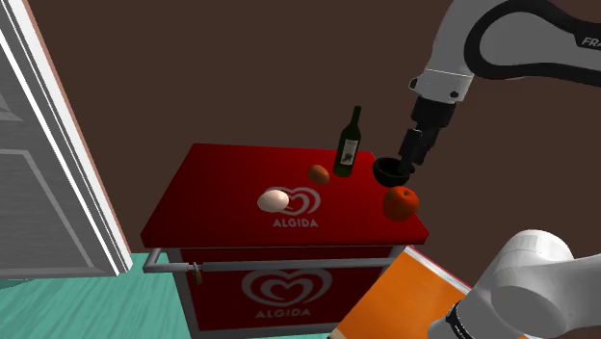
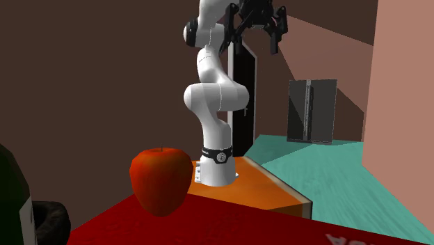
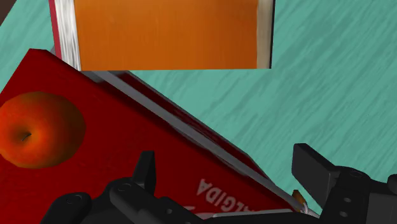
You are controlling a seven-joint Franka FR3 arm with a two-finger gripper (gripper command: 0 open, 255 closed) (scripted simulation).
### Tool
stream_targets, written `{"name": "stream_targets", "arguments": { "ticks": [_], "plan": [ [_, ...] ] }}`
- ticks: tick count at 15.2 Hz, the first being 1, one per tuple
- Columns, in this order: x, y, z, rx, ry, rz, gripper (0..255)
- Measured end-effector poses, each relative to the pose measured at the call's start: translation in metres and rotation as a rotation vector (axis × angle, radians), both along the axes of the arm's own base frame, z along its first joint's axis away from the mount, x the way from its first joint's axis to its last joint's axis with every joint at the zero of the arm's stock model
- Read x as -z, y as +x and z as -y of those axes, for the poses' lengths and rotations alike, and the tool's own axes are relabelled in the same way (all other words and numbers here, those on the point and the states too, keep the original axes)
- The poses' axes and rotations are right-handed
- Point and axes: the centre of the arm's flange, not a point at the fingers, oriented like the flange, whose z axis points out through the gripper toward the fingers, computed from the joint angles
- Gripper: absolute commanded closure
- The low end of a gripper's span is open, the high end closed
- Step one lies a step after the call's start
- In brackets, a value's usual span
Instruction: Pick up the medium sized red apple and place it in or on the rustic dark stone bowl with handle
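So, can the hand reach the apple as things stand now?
Probably yes. The apple lies alone near the corner of the red chest, with nothing over it. The open hand hangs high above the chest's front edge, to one side of the apple, and the bottle stands further off.

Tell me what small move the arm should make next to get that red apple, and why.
Probably slide the open gripper sideways until it is centred over the apple, before lowering. In the wrist view the apple sits on the red chest off to one side of the fingers, not between them, and nothing is held yet.
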Motion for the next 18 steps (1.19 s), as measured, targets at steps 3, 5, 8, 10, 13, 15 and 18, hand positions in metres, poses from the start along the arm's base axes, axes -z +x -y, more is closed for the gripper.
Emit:
{"name": "stream_targets", "arguments": {
  "ticks": [3, 5, 8, 10, 13, 15, 18],
  "plan": [
    [0.01, -0.007, 0.014, -0.018, 0.0, 0.027, 0],
    [0.021, -0.016, 0.034, -0.046, 0.0, 0.068, 0],
    [0.045, -0.029, 0.063, -0.094, 0.0, 0.134, 0],
    [0.055, -0.034, 0.09, -0.126, 0.0, 0.18, 0],
    [0.081, -0.044, 0.122, -0.175, -0.001, 0.247, 0],
    [0.097, -0.048, 0.145, -0.208, -0.001, 0.293, 0],
    [0.119, -0.049, 0.178, -0.258, -0.001, 0.362, 0]
  ]
}}
